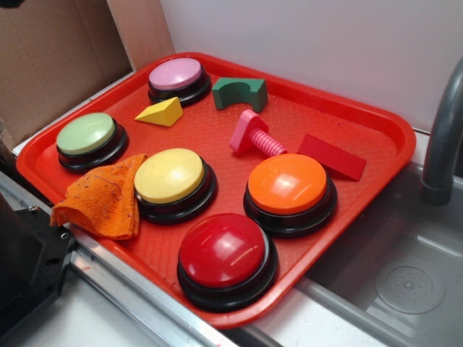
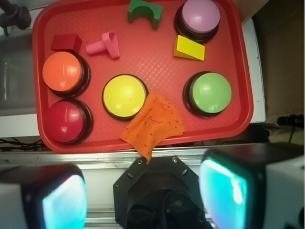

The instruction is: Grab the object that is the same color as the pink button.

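Note:
The object, a small pink toy bolt [image 1: 255, 135], lies on its side on the red tray [image 1: 376, 123], between the pink button [image 1: 176, 74] and a red wedge block [image 1: 331, 156]. From the wrist view the bolt [image 2: 105, 45] sits at upper left of the tray [image 2: 143, 62] and the pink button [image 2: 200, 15] at upper right. My gripper [image 2: 143, 198] hangs high over the robot base, outside the tray's near edge and far from the bolt. It is open wide, nothing between its fingers [image 2: 64, 202]. The exterior view does not show it.
The tray also carries green [image 1: 87, 134], yellow [image 1: 169, 176], orange [image 1: 288, 183] and red [image 1: 223, 250] buttons, a green arch block [image 1: 240, 92], a yellow wedge [image 1: 162, 112] and an orange cloth [image 1: 101, 199] over its near rim. A sink [image 1: 405, 282] and faucet [image 1: 441, 144] lie right.

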